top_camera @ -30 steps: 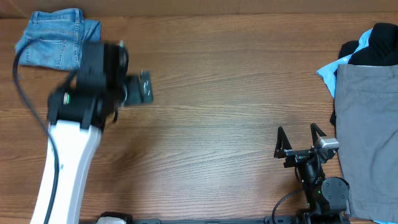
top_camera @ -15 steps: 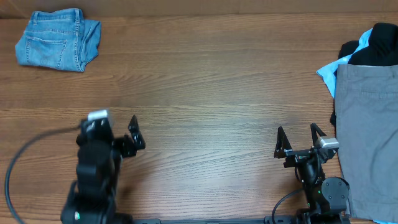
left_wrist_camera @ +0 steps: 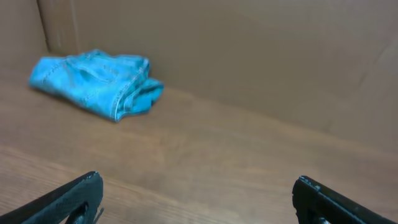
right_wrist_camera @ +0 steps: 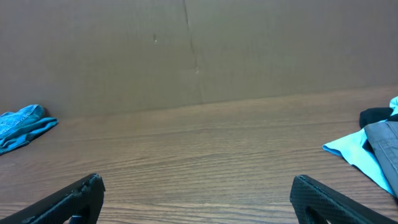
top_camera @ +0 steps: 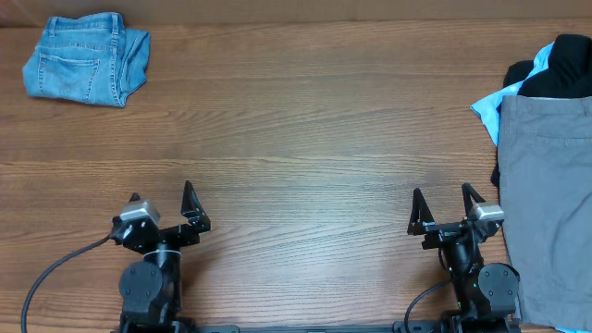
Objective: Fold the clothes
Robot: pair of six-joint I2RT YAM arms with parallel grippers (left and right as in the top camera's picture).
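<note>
The folded jeans lay at the far left corner of the table, well apart from both arms. The left gripper and right gripper sat at the near edge, jaws spread wide and holding nothing. At the right edge, grey trousers ran out of frame, overlapping a black garment and a pale blue garment.

the grey trousers run off the overhead view's right and bottom edges, covering part of the pale blue garment and black garment. the right wrist view's left edge cuts the jeans.
</note>
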